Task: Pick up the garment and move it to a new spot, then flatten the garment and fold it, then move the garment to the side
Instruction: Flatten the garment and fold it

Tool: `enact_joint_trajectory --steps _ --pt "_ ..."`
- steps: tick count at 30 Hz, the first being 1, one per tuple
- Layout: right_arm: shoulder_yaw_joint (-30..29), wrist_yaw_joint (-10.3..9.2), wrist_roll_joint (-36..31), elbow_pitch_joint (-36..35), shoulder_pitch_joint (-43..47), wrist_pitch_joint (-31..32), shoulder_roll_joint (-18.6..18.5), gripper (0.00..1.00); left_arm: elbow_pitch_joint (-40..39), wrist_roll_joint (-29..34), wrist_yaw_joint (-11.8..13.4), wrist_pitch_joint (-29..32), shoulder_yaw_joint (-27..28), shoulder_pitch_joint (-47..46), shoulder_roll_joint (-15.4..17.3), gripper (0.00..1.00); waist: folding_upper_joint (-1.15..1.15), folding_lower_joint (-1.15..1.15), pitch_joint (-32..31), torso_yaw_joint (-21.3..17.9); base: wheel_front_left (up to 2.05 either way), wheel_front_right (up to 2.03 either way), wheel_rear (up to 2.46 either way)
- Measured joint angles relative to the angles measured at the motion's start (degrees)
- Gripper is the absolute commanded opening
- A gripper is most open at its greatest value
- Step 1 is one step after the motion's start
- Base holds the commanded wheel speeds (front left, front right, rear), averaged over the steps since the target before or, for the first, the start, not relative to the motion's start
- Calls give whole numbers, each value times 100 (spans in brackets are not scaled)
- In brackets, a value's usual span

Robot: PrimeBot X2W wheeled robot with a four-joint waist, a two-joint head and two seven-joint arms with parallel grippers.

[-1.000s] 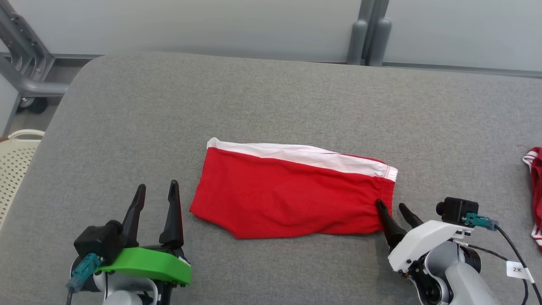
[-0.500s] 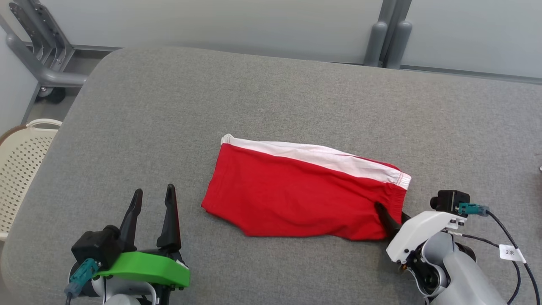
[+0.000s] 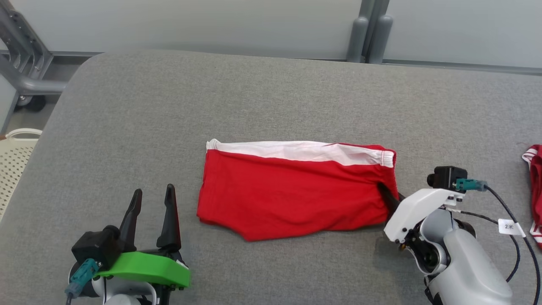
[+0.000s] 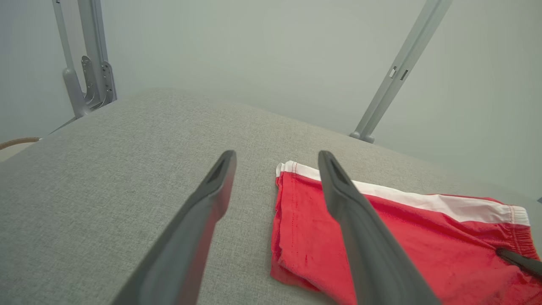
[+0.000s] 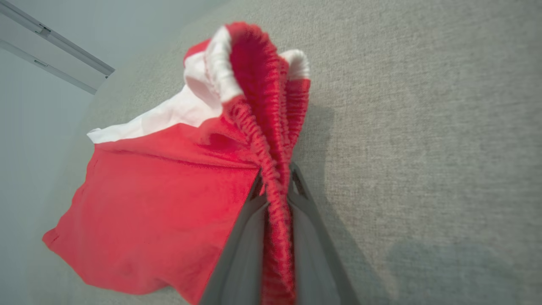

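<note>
Right gripper (image 3: 388, 192) newly clamped on garment (image 3: 288, 199) edge — left gripper (image 3: 153, 190) agape, another red cloth (image 3: 537, 178) far right

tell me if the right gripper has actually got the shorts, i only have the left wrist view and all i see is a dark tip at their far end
Observer: Yes. In the right wrist view the right gripper is shut on the gathered waistband of the red shorts, with the elastic pinched between its two fingers.
Operator: ok, anything else lying out past that end that i can't see
Observer: Yes. The head view shows a second red-and-white garment at the right edge of the grey table, well apart from the shorts.
</note>
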Motion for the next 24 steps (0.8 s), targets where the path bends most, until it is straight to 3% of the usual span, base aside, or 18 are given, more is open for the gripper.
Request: enact_joint_trajectory --steps 5,7,9,13,24 --pt "-256 0 -199 -510 23 435 -98 0 -23 0 1 2 -48 -5 -3 100 0 0 7 -142 0 0 0" --pt "-417 0 -248 -832 83 745 -267 0 -36 0 1 2 -63 -10 -8 100 0 0 11 -218 0 0 0" --pt "-827 0 -391 -1501 247 1401 -659 0 -54 0 5 7 -80 -29 -20 100 0 0 26 -377 0 0 0" --pt "-1230 0 -515 -2053 372 1997 -865 0 -55 0 5 8 -109 -38 -43 100 0 0 49 -521 0 0 0" --pt "-1526 0 -656 -2755 483 2884 -517 0 3 -16 -15 9 -160 -147 -77 100 0 0 107 -665 0 0 0"
